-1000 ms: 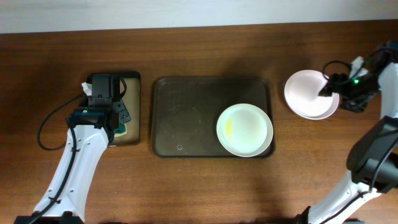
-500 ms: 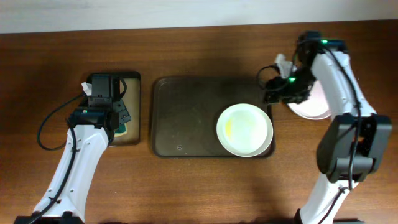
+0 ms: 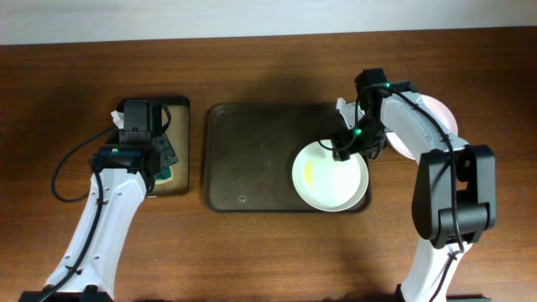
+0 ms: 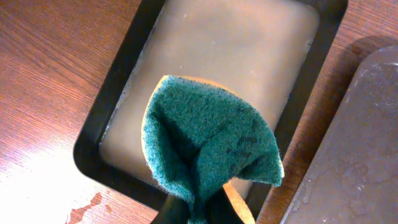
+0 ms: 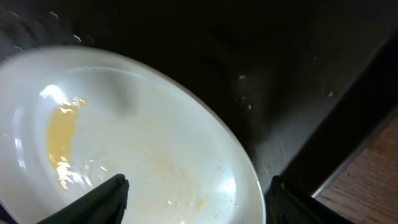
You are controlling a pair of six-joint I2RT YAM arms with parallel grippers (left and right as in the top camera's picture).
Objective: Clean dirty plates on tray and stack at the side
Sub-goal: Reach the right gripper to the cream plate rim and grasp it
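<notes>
A white plate (image 3: pixel 330 174) with a yellow smear lies in the right part of the dark tray (image 3: pixel 252 159). It also shows in the right wrist view (image 5: pixel 130 149), smear at its left. My right gripper (image 3: pixel 346 144) is open and hovers over the plate's far right rim; its fingers (image 5: pixel 196 196) straddle the rim. A stack of white plates (image 3: pixel 436 117) sits on the table right of the tray, partly hidden by the right arm. My left gripper (image 3: pixel 159 164) is shut on a green sponge (image 4: pixel 208 146) above the small black tray (image 4: pixel 230 43).
The small black tray (image 3: pixel 178 126) sits left of the large tray and holds cloudy water. Water drops (image 4: pixel 87 205) lie on the wooden table beside it. The large tray's edge (image 4: pixel 367 137) shows at the right of the left wrist view.
My right gripper has moved left from the plate stack beside the tray to over the smeared plate on the tray. The left arm has not moved.
</notes>
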